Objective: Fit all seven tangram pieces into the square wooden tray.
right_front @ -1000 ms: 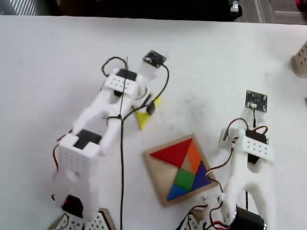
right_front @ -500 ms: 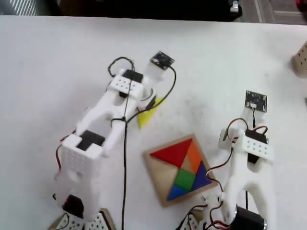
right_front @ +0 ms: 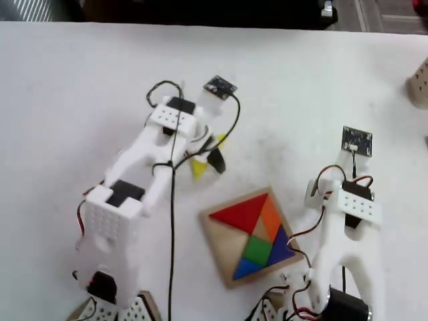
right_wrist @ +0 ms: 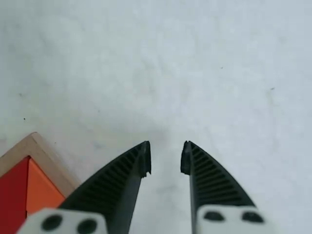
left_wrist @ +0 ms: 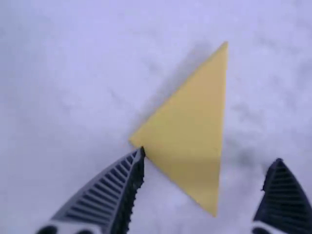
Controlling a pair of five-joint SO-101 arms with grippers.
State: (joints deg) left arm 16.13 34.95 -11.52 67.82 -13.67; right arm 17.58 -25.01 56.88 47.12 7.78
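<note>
The square wooden tray (right_front: 217, 235) lies on the white table and holds red (right_front: 241, 214), orange, green (right_front: 256, 249), purple and blue pieces; its left part is bare wood. A yellow triangle (right_front: 198, 167) (left_wrist: 192, 131) lies flat on the table just beyond the tray. My left gripper (right_front: 206, 156) (left_wrist: 208, 163) is open low over it, one finger (left_wrist: 127, 178) touching the triangle's corner and the other (left_wrist: 279, 190) standing apart on the far side. My right gripper (right_wrist: 165, 152) hangs over bare table beside a tray corner (right_wrist: 34, 146), narrowly open and holding nothing.
The right arm (right_front: 352, 204) stands to the right of the tray. Black cables loop from the left arm (right_front: 144, 160) down towards the front edge. A tan object (right_front: 420, 83) sits at the far right edge. White table stretches beyond both arms.
The left arm swung a little to the right and came back, nudging the yellow triangle. Its fingers now stand wider apart around the triangle. The right arm has not moved.
</note>
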